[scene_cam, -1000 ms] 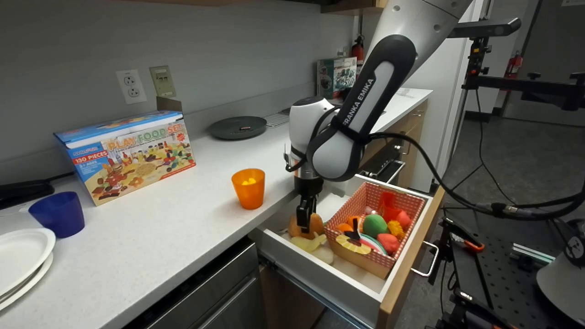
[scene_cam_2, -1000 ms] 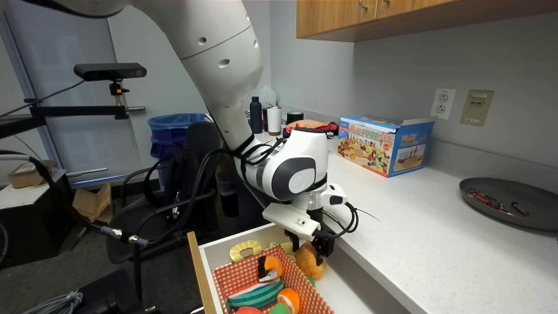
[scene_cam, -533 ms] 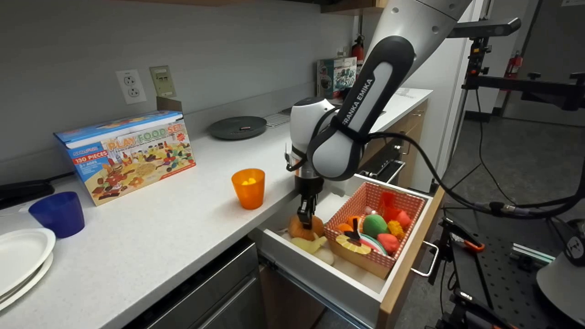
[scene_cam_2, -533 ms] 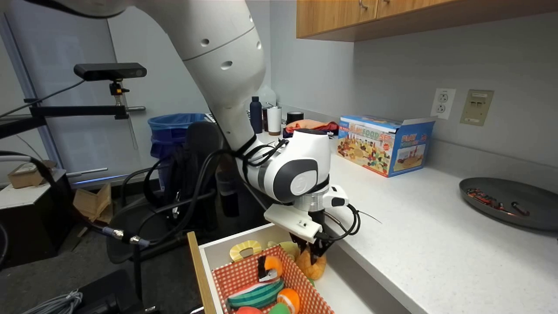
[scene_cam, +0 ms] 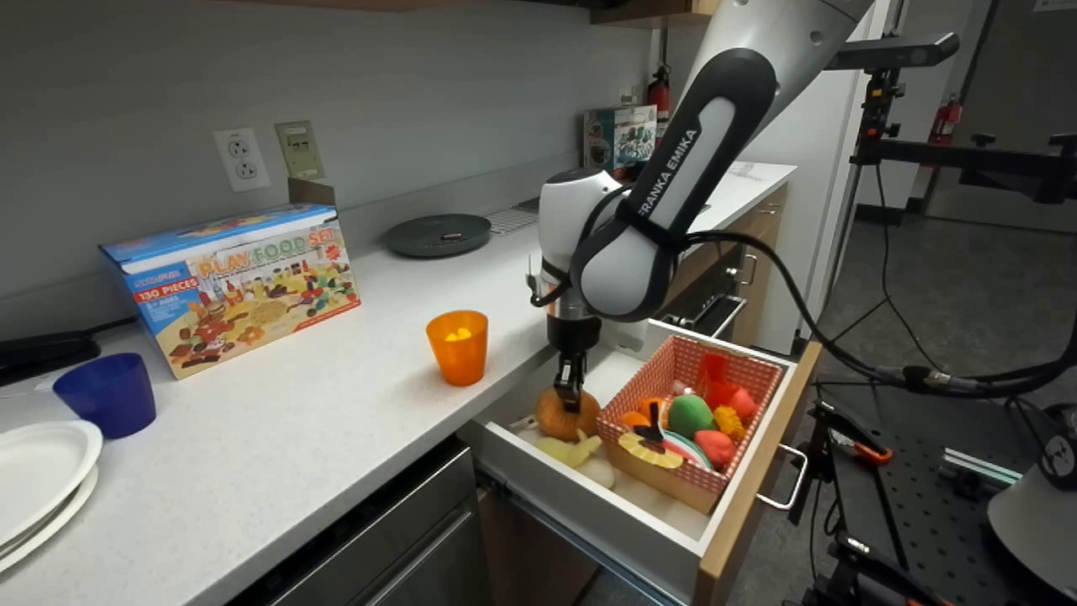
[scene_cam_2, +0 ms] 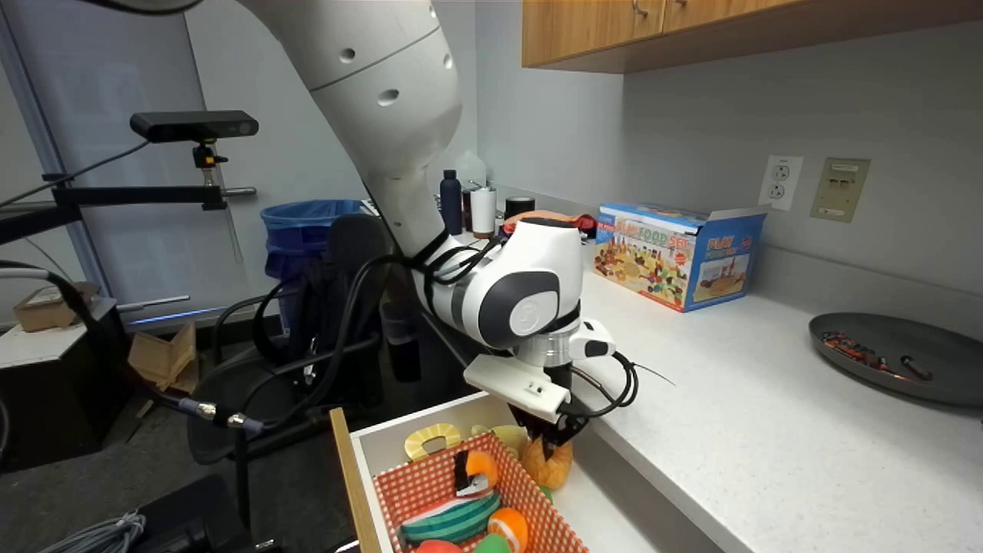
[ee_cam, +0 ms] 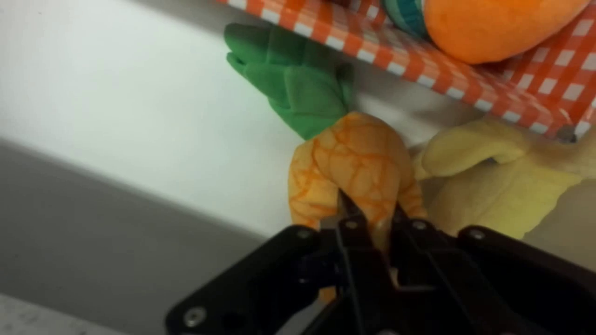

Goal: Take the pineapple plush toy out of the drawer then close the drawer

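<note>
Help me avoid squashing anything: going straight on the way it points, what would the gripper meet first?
The pineapple plush toy: the gripper points down with a fold of it in its grip. Pressing on would likely squash it towards the floor of the drawer; the depth left beneath is unclear.

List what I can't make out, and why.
Leafless end of the pineapple plush toy, wrist view: mostly covered by the gripper.
Green tuft, in an exterior view: mostly hidden by the checked basket.
Yellow pieces in the orange cup, in an exterior view: too small to identify.
Bits on the pan, in an exterior view: too small to identify.
Near end of the drawer, in an exterior view: cut off by the bottom edge.
</note>
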Available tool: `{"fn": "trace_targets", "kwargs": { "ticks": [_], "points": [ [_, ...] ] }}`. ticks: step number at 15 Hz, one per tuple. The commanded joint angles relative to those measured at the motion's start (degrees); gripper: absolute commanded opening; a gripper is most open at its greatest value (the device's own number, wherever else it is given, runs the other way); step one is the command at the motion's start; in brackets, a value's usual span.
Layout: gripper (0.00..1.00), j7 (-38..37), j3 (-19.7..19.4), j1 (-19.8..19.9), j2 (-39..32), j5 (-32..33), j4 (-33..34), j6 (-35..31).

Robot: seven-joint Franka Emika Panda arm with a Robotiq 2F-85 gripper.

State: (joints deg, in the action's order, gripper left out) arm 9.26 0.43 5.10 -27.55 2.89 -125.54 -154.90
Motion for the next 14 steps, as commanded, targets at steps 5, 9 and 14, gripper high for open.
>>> {"fn": "trace_targets", "kwargs": {
  "ticks": [5,9,14],
  "points": [
    [0.04,3.14,-0.78,-0.15,11.84,1.91,-4.97,7.97],
    [0.04,2.56,-1.35,-0.47,17.48,3.25,-5.53,10.55],
    [0.04,1.00,-2.09,-0.55,23.47,3.71,-5.55,11.12]
  ]
}}
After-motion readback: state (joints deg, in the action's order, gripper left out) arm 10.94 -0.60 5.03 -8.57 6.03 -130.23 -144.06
